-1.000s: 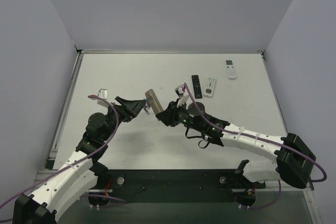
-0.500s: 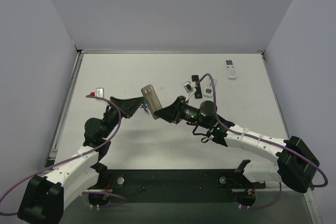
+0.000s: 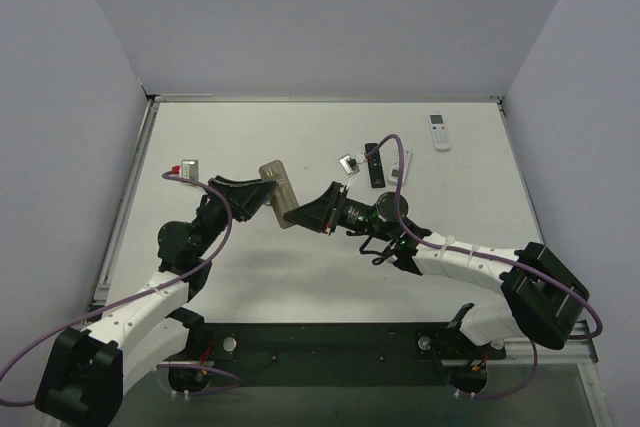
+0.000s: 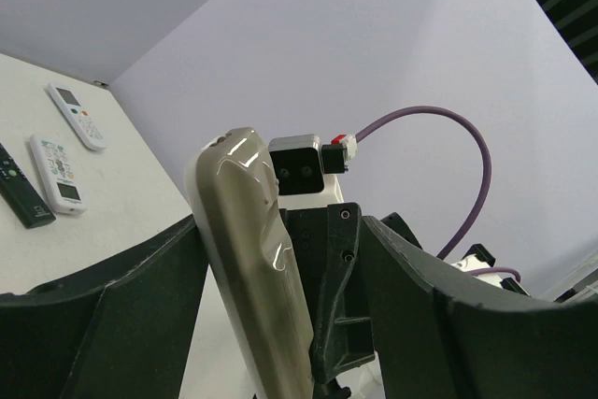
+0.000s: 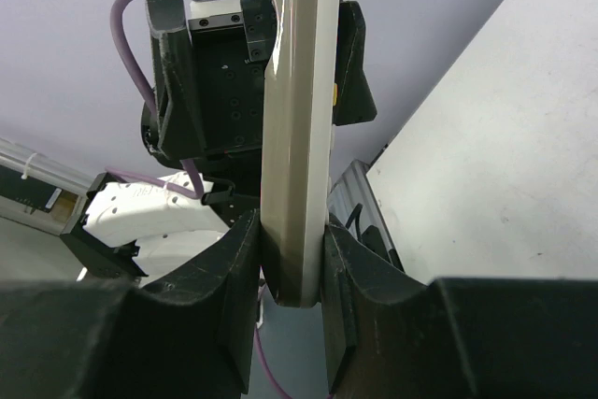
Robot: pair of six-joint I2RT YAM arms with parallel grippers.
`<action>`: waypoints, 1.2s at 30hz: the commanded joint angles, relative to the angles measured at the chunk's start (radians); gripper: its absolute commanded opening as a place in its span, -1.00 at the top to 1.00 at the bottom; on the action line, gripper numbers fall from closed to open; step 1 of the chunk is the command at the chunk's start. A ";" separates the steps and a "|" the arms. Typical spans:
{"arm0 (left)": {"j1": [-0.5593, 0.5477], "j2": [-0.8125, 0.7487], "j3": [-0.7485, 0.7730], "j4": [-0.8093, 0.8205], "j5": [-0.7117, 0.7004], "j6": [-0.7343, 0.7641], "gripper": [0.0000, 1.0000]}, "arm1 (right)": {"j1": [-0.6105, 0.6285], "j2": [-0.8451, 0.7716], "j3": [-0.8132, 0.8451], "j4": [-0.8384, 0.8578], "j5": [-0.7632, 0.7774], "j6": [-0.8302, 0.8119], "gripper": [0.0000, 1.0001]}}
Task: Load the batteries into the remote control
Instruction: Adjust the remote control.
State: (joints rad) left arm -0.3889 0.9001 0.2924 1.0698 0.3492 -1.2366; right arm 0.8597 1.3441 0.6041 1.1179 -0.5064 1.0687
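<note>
The remote control (image 3: 278, 192) hangs above the table between both arms, its grey-tan back facing up. My right gripper (image 3: 302, 214) is shut on its lower end; in the right wrist view (image 5: 291, 231) both fingers press on the remote (image 5: 297, 137) edge-on. My left gripper (image 3: 263, 197) is open with its jaws spread wide around the remote. In the left wrist view (image 4: 285, 231) the remote (image 4: 252, 249) stands between the fingers, close to the left one. A recess shows on the remote's back. The batteries are out of view.
A slim black remote (image 3: 374, 164) and a white remote (image 3: 401, 169) lie at the back right of the table, another white remote (image 3: 438, 132) farther back. They also show in the left wrist view (image 4: 58, 173). The right arm's purple cable (image 3: 400, 162) loops over them.
The right gripper has carried the remote slightly left and turned it. The left gripper has risen with it, jaws still around it. The right wrist has turned in front of the remotes.
</note>
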 commanded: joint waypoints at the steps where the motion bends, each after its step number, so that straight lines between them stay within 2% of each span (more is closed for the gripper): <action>1: 0.001 0.017 0.057 0.123 0.033 -0.020 -0.40 | 0.002 0.023 0.043 0.172 -0.044 0.054 1.00; 2: 0.001 0.020 0.059 0.127 0.033 -0.021 -0.30 | 0.001 0.026 0.046 0.174 -0.053 0.054 1.00; 9: 0.004 0.017 0.057 0.125 0.020 -0.027 -0.20 | -0.001 0.029 0.049 0.172 -0.078 0.059 1.00; 16: 0.022 -0.012 0.056 0.081 -0.012 -0.018 -0.33 | -0.001 0.023 0.039 0.166 -0.090 0.060 1.00; 24: 0.027 -0.012 0.059 0.053 -0.006 -0.012 -0.32 | 0.001 0.012 0.043 0.146 -0.093 0.050 1.00; 25: 0.027 -0.013 0.057 0.050 -0.009 -0.014 -0.27 | 0.001 0.013 0.046 0.148 -0.096 0.050 1.00; 28: 0.028 -0.013 0.054 0.048 -0.016 -0.011 0.04 | 0.002 0.016 0.051 0.137 -0.100 0.045 1.00; 29: 0.028 -0.013 0.054 0.045 -0.019 -0.009 0.23 | 0.002 0.018 0.049 0.135 -0.101 0.043 1.00; 32: 0.030 -0.015 0.053 0.038 -0.027 -0.006 0.48 | 0.006 0.021 0.049 0.134 -0.104 0.042 1.00; 33: 0.033 -0.017 0.051 0.035 -0.030 -0.004 0.64 | 0.004 0.021 0.048 0.128 -0.106 0.040 1.00; 36: 0.035 -0.026 0.050 0.021 -0.033 -0.004 0.96 | 0.006 0.017 0.048 0.096 -0.106 0.013 0.94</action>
State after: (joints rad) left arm -0.3641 0.8944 0.3004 1.0721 0.3370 -1.2705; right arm 0.8589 1.3727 0.6136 1.1912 -0.5938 1.1240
